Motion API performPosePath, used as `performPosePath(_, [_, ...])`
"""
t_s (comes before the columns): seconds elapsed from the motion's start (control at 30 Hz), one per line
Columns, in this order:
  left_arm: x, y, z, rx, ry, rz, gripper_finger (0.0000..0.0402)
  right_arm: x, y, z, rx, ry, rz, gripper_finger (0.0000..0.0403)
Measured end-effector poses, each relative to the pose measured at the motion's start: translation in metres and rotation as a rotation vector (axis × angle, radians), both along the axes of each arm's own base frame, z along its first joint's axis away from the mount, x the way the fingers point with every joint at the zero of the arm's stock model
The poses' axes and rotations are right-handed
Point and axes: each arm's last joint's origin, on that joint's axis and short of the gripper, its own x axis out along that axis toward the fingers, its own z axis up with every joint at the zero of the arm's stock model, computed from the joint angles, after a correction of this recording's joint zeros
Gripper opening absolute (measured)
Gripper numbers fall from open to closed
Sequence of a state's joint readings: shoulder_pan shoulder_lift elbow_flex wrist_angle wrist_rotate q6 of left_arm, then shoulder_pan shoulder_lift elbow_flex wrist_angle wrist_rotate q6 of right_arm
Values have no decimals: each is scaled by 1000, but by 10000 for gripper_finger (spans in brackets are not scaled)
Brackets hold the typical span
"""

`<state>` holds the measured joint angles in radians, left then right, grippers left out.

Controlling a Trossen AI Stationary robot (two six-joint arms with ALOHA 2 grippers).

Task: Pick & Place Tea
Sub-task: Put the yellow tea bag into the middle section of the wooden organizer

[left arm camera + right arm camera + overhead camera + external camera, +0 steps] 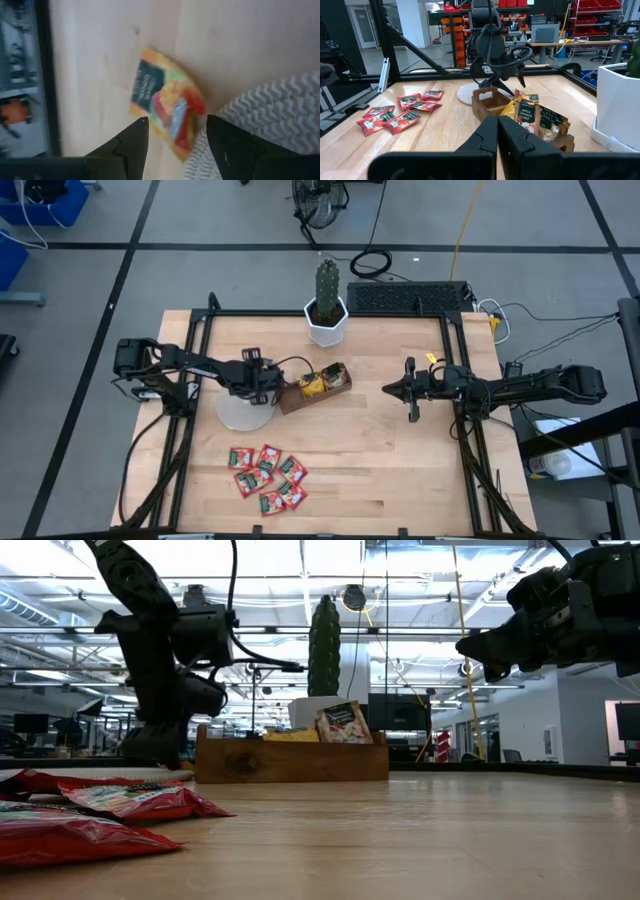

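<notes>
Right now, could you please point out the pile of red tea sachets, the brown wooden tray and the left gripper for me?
Red tea sachets [268, 473]: high view, middle of the pile.
Brown wooden tray [290, 762]: low view, its front wall.
Left gripper [175, 135]: left wrist view, midway between its fingertips, over an orange-yellow sachet [150, 90].

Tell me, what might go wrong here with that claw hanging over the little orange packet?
Two things, I'd guess. The orange packet lies partly on the edge of the grey disc, so the open left claw could pinch it crookedly or knock it away. The tray sits close beside that claw, and tea packets stick up out of it, so a sideways move might bump them. The right claw waits apart.
</notes>
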<state>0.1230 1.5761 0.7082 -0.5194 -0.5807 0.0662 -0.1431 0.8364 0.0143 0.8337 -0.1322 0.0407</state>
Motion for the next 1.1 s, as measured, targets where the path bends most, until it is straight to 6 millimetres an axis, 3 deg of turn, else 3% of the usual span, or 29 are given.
performPosePath(0.57, [4, 14, -1, -88, -105, 89, 202, 0, 0, 0, 0, 0, -1, 0])
performPosePath(0.9, [-6, 19, -16, -100, -148, 88, 200, 0, 0, 0, 0, 0, 0, 0])
performPosePath(1.1, [-7, 18, -17, -126, -155, 99, 145, 0, 0, 0, 0, 0, -1, 0])
